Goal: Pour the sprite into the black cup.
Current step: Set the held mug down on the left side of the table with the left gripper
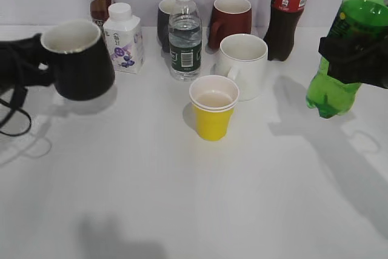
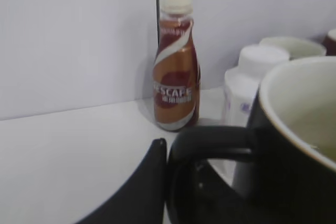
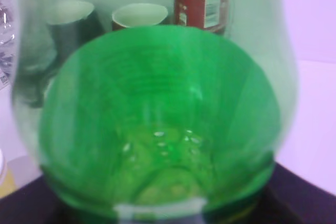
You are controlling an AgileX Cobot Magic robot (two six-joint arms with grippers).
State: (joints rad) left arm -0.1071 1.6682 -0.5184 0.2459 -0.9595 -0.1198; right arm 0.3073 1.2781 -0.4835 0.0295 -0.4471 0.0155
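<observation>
1. Nearest the exterior camera, the white worktop (image 1: 182, 210) carries only shadows; nothing has been poured or spilled there.
2. A little farther in stands a yellow paper cup (image 1: 213, 113), with a white mug (image 1: 244, 65) just behind it; neither belongs to the task.
3. At the right edge the right gripper (image 1: 354, 59) holds the sprite (image 1: 348, 47) off the worktop, its jaws closed around the bottle's middle. The bottle is tilted with its base lower and toward the centre, its neck running out of the top of the frame, so its mouth is not over any cup.
4. The sprite is translucent green plastic; the right wrist view looks through its wall at a blurred green interior, and its fill level cannot be judged.
5. At the left the left gripper (image 1: 27, 68) grips the handle of the black cup (image 1: 79, 59), lifted clear and tilted. It is glossy black, white inside, and looks empty.
6. The pour is over; bottle and cup are now well apart, and setting down the cup, then the bottle, and letting go remain.
7. Along the back wall stand a Nescafe bottle (image 2: 176, 72), a water bottle (image 1: 185, 34), a maroon mug (image 1: 231, 19) and a cola bottle (image 1: 288, 13).
</observation>
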